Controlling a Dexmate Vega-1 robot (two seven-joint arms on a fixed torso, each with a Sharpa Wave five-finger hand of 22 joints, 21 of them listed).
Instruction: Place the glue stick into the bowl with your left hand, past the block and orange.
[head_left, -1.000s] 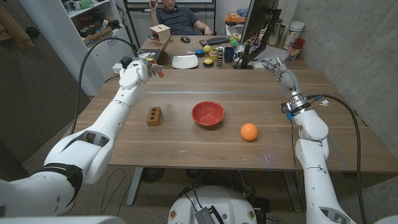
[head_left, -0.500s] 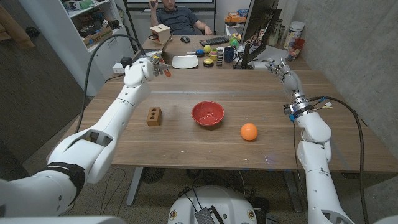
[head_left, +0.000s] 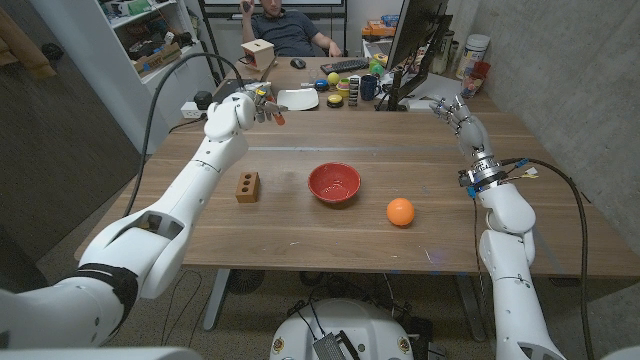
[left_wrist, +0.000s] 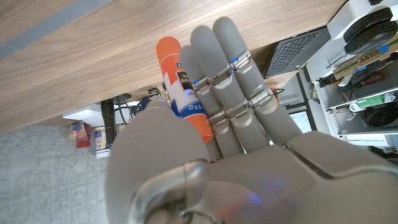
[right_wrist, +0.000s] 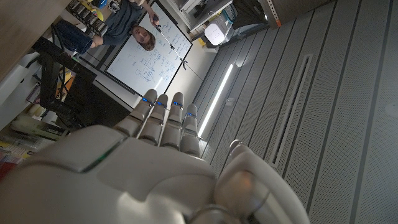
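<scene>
**Glue stick aloft in the left hand, far side of the table**

Gripping the glue stick (head_left: 278, 117) in the left hand (head_left: 243, 108), fingers (left_wrist: 233, 74) wrapped along its side, orange cap poking out past the fingertips in the left wrist view (left_wrist: 180, 81). Hovering above the table's (head_left: 300, 240) far left part, beyond the brown block (head_left: 247, 186) and well apart from the red bowl (head_left: 334, 183). Sitting near the table's middle, that bowl, with the block just to its left and the orange (head_left: 400, 211) to its right and a little nearer. Keeping the right hand (head_left: 456, 111) over the far right edge, fingers (right_wrist: 163, 118) straight and side by side, holding nothing. Sitting behind the table at a cluttered desk, a person (head_left: 285, 28), beside a white plate (head_left: 297, 99).
</scene>
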